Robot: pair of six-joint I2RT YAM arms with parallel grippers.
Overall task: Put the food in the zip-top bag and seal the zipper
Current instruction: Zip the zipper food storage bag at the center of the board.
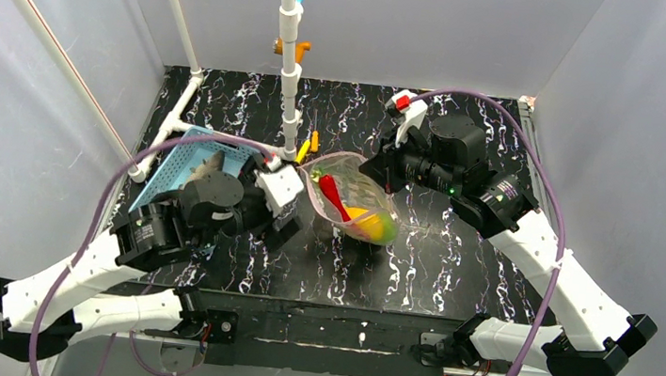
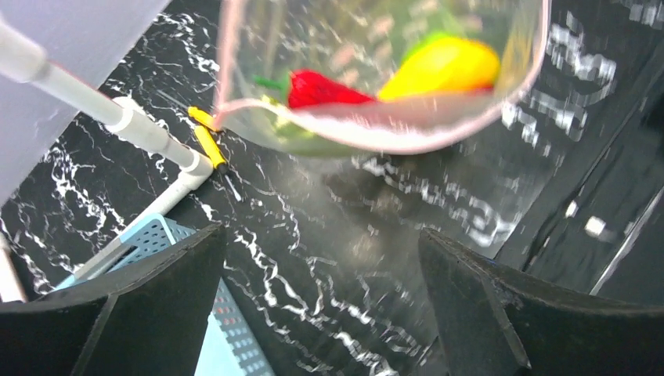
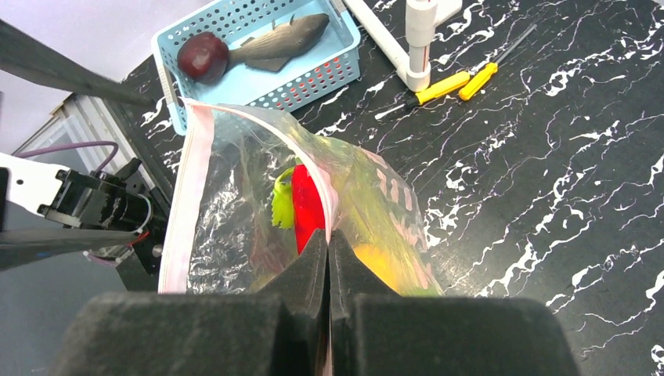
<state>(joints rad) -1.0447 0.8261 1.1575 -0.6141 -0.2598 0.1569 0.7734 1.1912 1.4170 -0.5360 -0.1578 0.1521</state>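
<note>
Behind zip-top bag: white post | yellow screwdrivers | basket holds fish

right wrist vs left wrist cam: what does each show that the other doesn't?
Right wrist only: the grey fish and dark red piece lying in the light-blue basket, and the right gripper shut on the zipper at the bag's mouth.
Left wrist only: a clear look at the left gripper, open with nothing between its fingers.
Both: the zip-top bag holding the red chili and yellow fruit, the yellow-handled screwdrivers, the white pipe, and part of the basket.
</note>
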